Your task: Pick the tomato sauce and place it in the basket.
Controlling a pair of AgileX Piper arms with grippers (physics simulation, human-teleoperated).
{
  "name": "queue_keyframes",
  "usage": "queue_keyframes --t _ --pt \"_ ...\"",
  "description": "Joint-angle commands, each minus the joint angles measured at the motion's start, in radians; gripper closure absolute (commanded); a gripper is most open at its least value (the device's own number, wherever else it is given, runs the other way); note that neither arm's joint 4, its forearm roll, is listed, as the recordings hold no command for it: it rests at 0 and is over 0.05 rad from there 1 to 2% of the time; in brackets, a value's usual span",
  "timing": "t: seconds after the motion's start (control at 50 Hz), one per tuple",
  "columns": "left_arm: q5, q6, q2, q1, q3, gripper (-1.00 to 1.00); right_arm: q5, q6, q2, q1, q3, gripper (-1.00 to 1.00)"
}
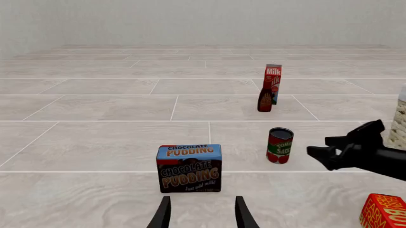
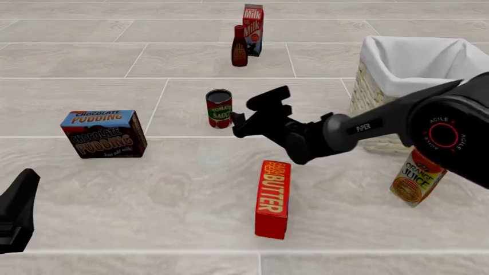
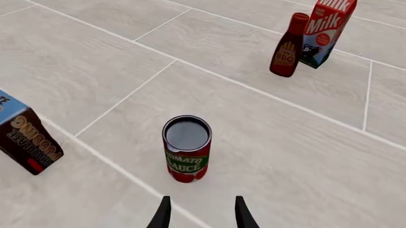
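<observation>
The tomato sauce [image 2: 219, 109] is a small red-labelled can with a dark top, standing upright on the tiled surface near the middle; it also shows in the left wrist view as the tomato sauce [image 1: 280, 146]. My right gripper [image 2: 253, 112] hovers open just to its right, a short gap away, fingers pointed at it. Seen along those fingers, the can [image 3: 186, 148] stands just ahead of the open right gripper [image 3: 201, 213], nothing between the fingers. The basket [image 2: 365, 94], cream wicker with a white liner, sits at the right behind the right arm. My left gripper [image 1: 203, 216] is open and empty at the near left.
A chocolate pudding box [image 2: 104, 133] stands at the left. A red butter box [image 2: 273, 197] lies in front, an orange juice carton [image 2: 416, 177] by the basket. A milk carton [image 2: 253, 22] and a dark red-capped bottle [image 2: 239, 47] stand at the back.
</observation>
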Motion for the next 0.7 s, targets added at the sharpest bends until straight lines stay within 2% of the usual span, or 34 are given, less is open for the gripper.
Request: queue_keyframes --t 0.02,0.7 --pt "0.000 0.000 0.000 0.000 0.000 -1.00 0.022 -0.003 0.032 0.006 -0.050 -1.00" --pt "0.000 0.000 0.000 0.000 0.000 -1.00 0.075 -0.008 0.125 0.021 -0.181 -1.00"
